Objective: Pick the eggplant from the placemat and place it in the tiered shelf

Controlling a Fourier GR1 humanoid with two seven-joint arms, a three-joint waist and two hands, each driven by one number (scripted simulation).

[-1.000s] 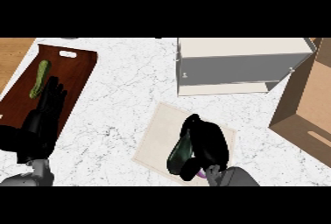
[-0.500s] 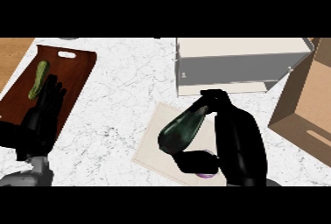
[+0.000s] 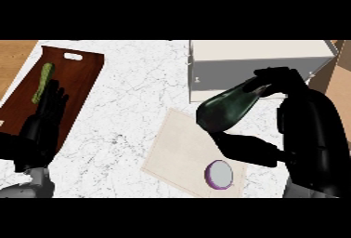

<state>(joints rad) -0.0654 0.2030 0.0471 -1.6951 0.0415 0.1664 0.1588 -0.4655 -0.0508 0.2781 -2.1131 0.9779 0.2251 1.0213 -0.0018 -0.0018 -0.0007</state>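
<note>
A dark green-black eggplant (image 3: 226, 107) hangs in the air above the beige placemat (image 3: 175, 153), its narrow end pointing up toward the shelf. My right hand (image 3: 302, 121) is shut on it, fingers curled over its top end and the thumb under its fat end. The white tiered shelf (image 3: 260, 69) stands just beyond, at the upper right, its open front facing me. My left hand (image 3: 42, 123) rests open at the left edge, fingers up, over the brown board.
A dark brown cutting board (image 3: 75, 88) with a green cucumber (image 3: 42, 82) lies at the left. A small purple-rimmed round dish (image 3: 219, 174) sits on the placemat's near part. A wooden surface (image 3: 339, 69) borders the counter at the upper far left.
My right hand has lifted the eggplant off the placemat and carried it up and toward the shelf. The small round dish now shows uncovered. My left hand has stayed put.
</note>
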